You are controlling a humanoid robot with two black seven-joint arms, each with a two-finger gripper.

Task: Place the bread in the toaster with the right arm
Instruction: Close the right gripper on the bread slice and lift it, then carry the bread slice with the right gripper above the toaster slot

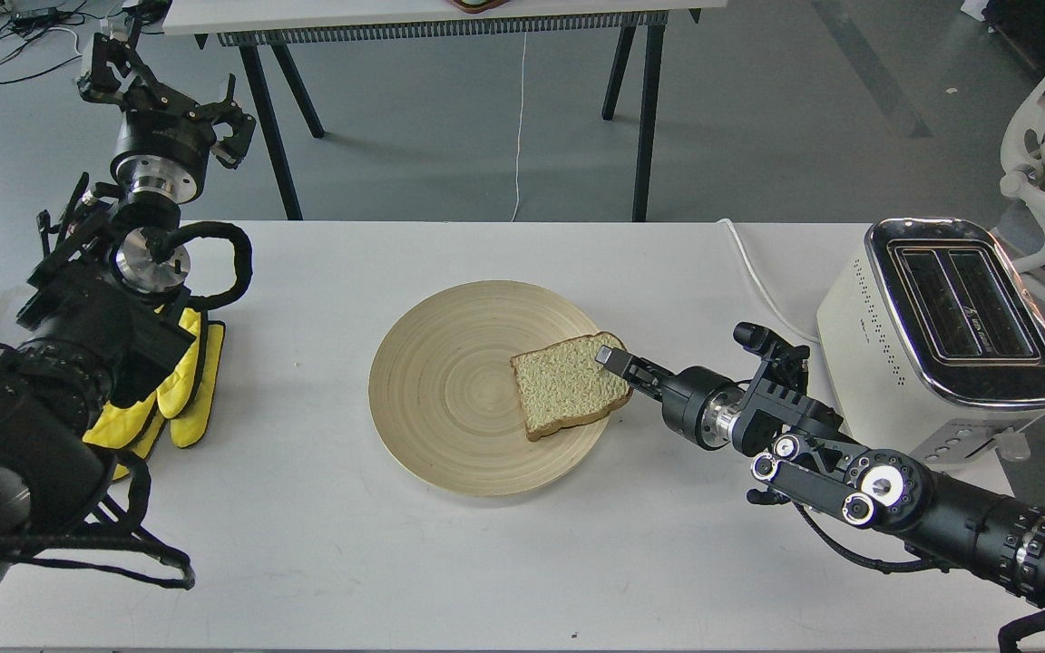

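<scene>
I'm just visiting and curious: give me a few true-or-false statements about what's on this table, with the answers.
1. The bread lies on a round wooden plate. True.
2. The toaster already holds a slice. False: both slots look empty.
3. The right gripper is at the bread's right edge. True.
4. The left gripper is touching the plate. False: it is raised, far from it.
5. The yellow mitts sit beside the toaster. False: they lie at the table's left side.

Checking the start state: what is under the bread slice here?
The bread lies on a round wooden plate on the white table. The right claw is at the slice's right edge. The plate surface directly beneath the slice is covered.
</scene>
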